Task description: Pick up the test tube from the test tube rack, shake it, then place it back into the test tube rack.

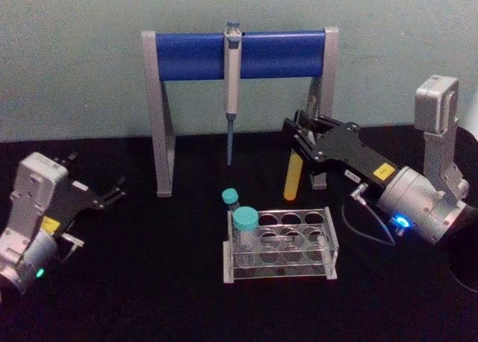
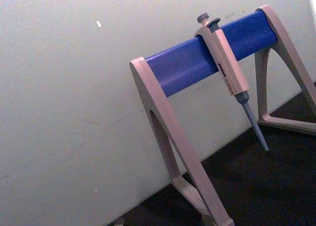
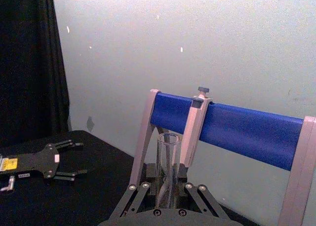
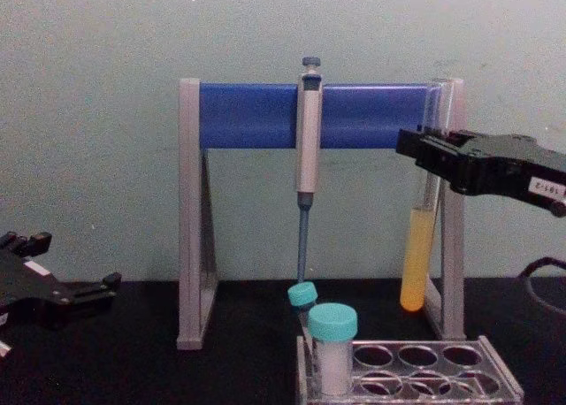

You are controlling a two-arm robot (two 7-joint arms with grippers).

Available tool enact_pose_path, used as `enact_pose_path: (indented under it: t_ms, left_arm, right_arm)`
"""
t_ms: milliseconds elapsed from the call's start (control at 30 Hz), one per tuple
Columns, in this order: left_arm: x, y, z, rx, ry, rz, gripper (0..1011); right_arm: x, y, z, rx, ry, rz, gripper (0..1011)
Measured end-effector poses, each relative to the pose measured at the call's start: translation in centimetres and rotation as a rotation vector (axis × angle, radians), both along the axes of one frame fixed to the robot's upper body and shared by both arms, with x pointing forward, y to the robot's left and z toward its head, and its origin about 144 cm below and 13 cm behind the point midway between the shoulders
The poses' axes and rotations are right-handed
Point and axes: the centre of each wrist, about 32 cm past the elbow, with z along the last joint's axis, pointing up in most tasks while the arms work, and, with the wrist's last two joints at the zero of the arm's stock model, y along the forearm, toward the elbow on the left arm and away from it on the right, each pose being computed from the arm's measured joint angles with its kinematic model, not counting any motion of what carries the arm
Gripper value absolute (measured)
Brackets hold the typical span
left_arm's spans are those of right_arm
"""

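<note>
The test tube point(image 1: 294, 176), clear glass with yellow-orange liquid in its lower part, hangs upright in the air above and behind the right end of the test tube rack point(image 1: 328, 246). My right gripper point(image 1: 302, 146) is shut on its upper part. In the chest view the test tube point(image 4: 417, 256) hangs clear of the test tube rack point(image 4: 500, 376), held by the right gripper point(image 4: 426, 153). From the right wrist view the test tube point(image 3: 168, 159) stands between the fingers. My left gripper point(image 1: 113, 192) rests open at the far left, holding nothing.
A grey-and-blue pipette stand point(image 1: 164, 133) stands behind the rack, with a pipette point(image 1: 232, 88) hanging from its bar. Two teal-capped vials point(image 1: 245, 226) sit in the rack's left holes. A cable point(image 1: 370, 226) loops beside the right arm.
</note>
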Motion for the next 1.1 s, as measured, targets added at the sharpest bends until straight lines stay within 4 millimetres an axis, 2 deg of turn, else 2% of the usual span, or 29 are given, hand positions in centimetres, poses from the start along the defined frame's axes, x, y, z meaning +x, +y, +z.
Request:
enact_pose_path:
  t_ms: [633, 1100]
  left_arm:
    - [0.00, 0.00, 0.00, 0.000, 0.000, 0.000, 1001]
    - [0.00, 0.00, 0.00, 0.000, 0.000, 0.000, 1001]
  right_arm:
    - [-0.06, -0.11, 0.05, 0.000, 0.004, 0.016, 237]
    - [-0.89, -0.55, -0.06, 0.018, 0.019, 0.123, 237]
